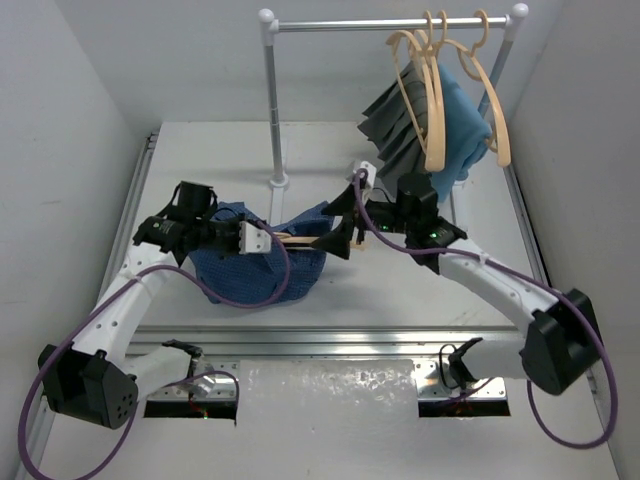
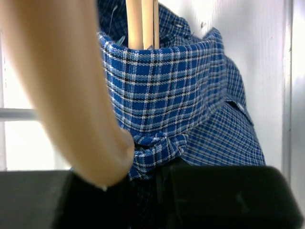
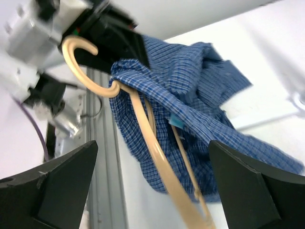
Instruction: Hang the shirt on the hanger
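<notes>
The dark blue checked shirt (image 1: 250, 275) lies bunched on the white table between my arms. The tan hanger (image 1: 295, 238) lies across it, one arm sticking out of the cloth to the right. In the left wrist view the hook (image 2: 62, 95) rises beside the collar (image 2: 167, 90). My left gripper (image 1: 262, 238) is shut on the collar cloth below the hook (image 2: 162, 191). My right gripper (image 1: 340, 237) is open at the shirt's right edge. In the right wrist view its fingers (image 3: 152, 157) stand wide apart on either side of the hanger arm (image 3: 162, 170) and do not touch it. The shirt (image 3: 190, 81) hangs around that arm.
A white clothes rack (image 1: 390, 22) stands at the back, its post (image 1: 272, 100) just behind the shirt. Several tan hangers (image 1: 432, 100) hang on it at the right, with a grey pleated garment (image 1: 395, 120) and a light blue cloth (image 1: 465, 125).
</notes>
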Tool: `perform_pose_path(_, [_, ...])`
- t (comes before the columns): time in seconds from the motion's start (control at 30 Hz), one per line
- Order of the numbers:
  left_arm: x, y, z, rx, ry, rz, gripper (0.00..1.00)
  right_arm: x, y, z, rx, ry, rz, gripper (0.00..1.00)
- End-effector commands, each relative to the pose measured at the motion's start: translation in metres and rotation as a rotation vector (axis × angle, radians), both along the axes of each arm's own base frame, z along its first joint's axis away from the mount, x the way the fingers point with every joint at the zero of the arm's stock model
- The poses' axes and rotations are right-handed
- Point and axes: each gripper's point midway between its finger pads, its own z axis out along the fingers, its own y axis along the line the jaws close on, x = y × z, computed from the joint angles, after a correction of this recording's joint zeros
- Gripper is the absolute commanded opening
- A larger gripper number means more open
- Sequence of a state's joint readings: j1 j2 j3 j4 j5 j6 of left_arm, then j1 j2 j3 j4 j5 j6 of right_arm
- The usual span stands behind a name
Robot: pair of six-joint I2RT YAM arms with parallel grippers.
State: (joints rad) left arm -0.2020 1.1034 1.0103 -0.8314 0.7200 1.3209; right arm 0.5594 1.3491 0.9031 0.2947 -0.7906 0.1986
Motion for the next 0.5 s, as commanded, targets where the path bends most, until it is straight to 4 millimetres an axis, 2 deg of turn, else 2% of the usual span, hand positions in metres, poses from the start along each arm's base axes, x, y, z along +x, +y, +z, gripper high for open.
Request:
perform_pose_path(0.0, [0.007,0.002,0.013,0.025,-0.108,-0.023,0.0,0.009,-0.025,0.034,0.087,0.052,-0.201,0.99])
perform_pose_path(0.03, [0.005,0.003,0.012,0.029,-0.1,-0.031,0.0,0.013,-0.029,0.028,0.078,0.085,-0.251,0.94])
perform_pose_path(0.07, [0.003,0.0,0.014,0.02,-0.101,-0.05,0.0,0.026,-0.036,0.023,0.07,0.109,-0.337,0.6])
perform_pose_path(0.1, [0.002,-0.001,0.015,0.02,-0.1,-0.061,0.0,0.033,-0.037,0.009,0.041,0.15,-0.375,0.36])
perform_pose_path(0.13, [0.001,-0.002,0.017,0.015,-0.104,-0.07,0.0,0.04,-0.039,0.002,0.026,0.168,-0.412,0.18])
perform_pose_path(0.17, [0.0,-0.003,0.02,0.007,-0.108,-0.077,0.0,0.048,-0.04,-0.008,0.002,0.177,-0.445,0.08])
perform_pose_path(0.2, [-0.001,-0.003,0.022,0.005,-0.116,-0.076,0.0,0.053,-0.038,-0.033,-0.051,0.236,-0.454,0.11])
perform_pose_path(0.23, [-0.001,-0.004,0.024,0.003,-0.121,-0.077,0.0,0.057,-0.036,-0.038,-0.062,0.256,-0.465,0.19])
perform_pose_path(0.27, [-0.002,-0.003,0.025,0.003,-0.128,-0.078,0.0,0.06,-0.032,-0.048,-0.061,0.286,-0.459,0.36])
perform_pose_path(0.3, [-0.004,-0.003,0.025,0.004,-0.124,-0.081,0.0,0.058,-0.031,-0.056,-0.059,0.305,-0.453,0.43])
perform_pose_path(0.37, [-0.006,-0.002,0.024,0.008,-0.123,-0.082,0.0,0.056,-0.025,-0.064,-0.044,0.343,-0.434,0.53])
perform_pose_path(0.47, [-0.005,-0.001,0.023,0.016,-0.127,-0.076,0.0,0.056,-0.025,-0.075,-0.058,0.375,-0.442,0.61])
